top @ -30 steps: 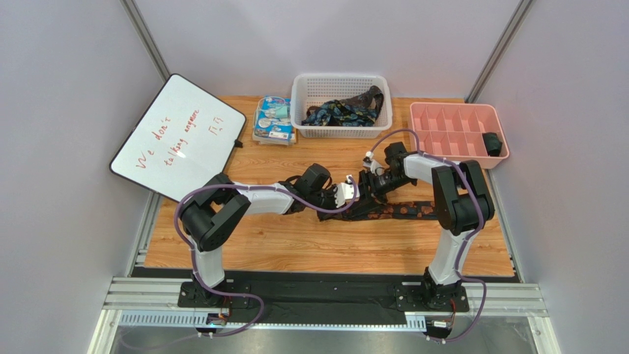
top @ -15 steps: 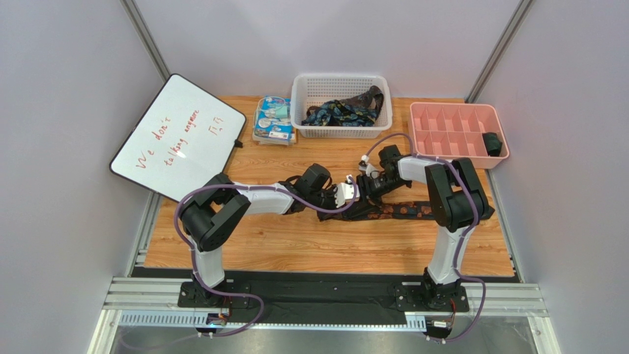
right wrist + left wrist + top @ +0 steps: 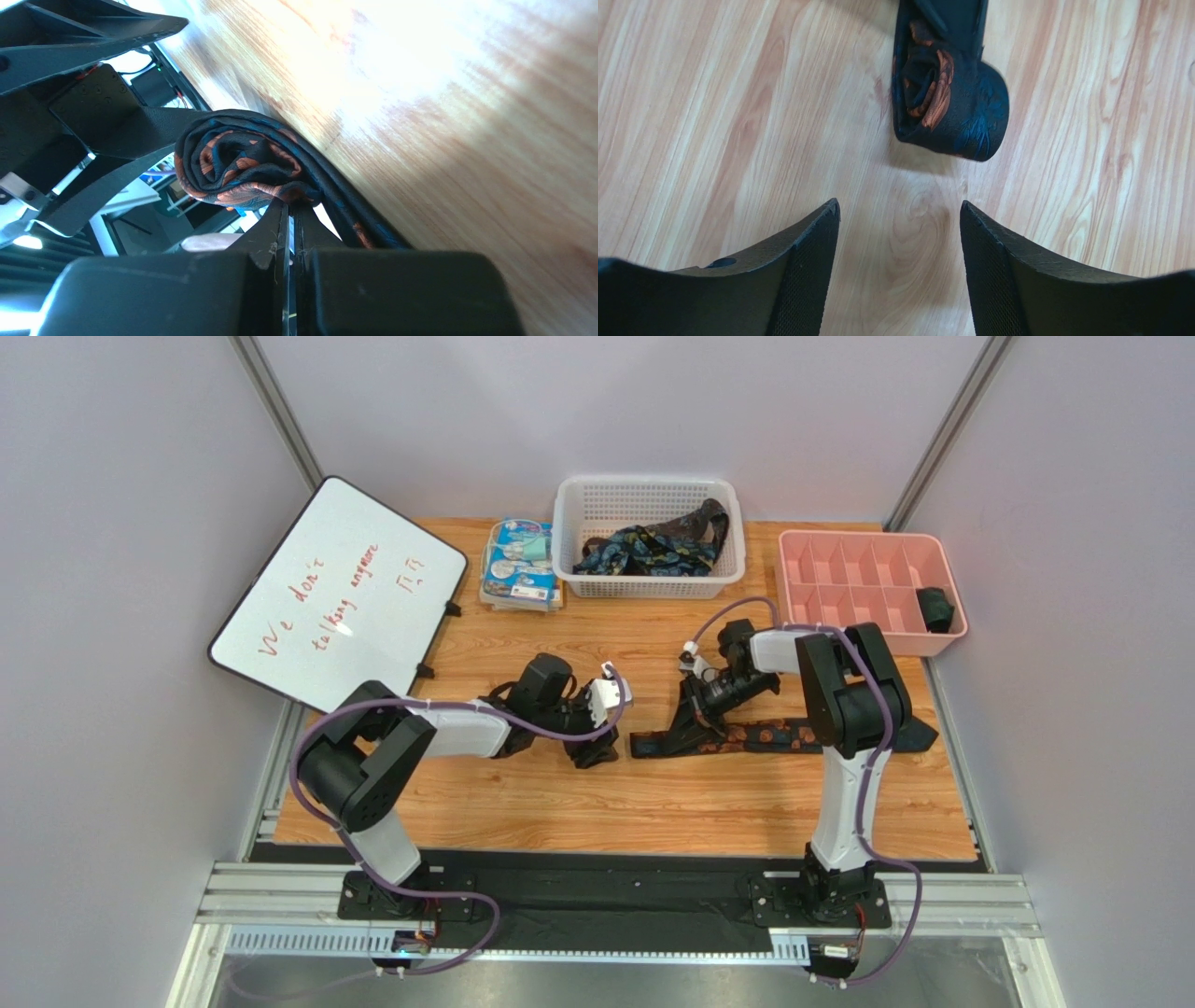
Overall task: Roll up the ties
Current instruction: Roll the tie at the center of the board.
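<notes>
Left wrist: spread left claw (image 3: 898,206), bare wood (image 3: 703,105) before rolled tie (image 3: 948,105) end.

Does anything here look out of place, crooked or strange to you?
The whiteboard sits askew, overhanging the table's left edge. The tie is rolled only at its left end, and that roll looks loose and uneven. Nothing looks spilled or damaged.

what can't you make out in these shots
Top view: number of ties in the basket, tangled together.
Top view: the dark thing in the pink tray, too small.
Left wrist view: the rolled tie runs off the top edge.
Right wrist view: the table, washed out by glare.
</notes>
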Tool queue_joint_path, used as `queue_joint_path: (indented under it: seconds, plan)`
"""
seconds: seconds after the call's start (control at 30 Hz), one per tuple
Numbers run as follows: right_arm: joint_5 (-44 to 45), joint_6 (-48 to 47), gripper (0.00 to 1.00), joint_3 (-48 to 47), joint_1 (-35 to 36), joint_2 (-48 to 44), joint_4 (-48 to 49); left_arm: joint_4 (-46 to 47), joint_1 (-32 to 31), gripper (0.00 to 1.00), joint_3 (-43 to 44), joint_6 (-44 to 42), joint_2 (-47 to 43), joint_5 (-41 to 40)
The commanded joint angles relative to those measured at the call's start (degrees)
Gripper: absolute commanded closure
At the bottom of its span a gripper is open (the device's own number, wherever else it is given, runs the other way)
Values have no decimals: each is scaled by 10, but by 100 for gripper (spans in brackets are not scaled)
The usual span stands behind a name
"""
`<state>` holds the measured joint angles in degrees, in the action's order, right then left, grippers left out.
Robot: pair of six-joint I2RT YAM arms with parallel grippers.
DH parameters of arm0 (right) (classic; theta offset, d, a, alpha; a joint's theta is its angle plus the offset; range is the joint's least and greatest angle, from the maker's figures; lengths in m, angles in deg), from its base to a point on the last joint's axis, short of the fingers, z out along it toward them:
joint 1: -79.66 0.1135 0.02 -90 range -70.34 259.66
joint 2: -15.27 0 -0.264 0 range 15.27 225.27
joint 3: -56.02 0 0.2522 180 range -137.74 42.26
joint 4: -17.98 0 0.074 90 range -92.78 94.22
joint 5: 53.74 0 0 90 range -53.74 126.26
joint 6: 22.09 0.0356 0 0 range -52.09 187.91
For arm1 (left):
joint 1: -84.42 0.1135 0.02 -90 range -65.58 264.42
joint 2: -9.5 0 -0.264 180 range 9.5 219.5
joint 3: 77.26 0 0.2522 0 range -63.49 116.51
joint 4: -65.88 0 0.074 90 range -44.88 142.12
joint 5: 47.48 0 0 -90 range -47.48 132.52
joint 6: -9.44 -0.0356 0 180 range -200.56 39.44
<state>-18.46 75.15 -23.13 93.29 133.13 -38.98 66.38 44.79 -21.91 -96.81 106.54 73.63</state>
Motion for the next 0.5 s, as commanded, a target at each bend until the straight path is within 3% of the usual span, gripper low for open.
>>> queue_joint_path:
  seconds: [0.0,0.23,0.47]
  plan:
    - [138,-44,100,0,-4,52,-12,117,-7,29,-9,38,-11,49]
    - [141,-71,100,-36,-11,103,-56,220,-34,25,-21,5,32,55]
    - [130,-90,100,-40,-6,111,-69,270,-70,29,-21,-39,73,33]
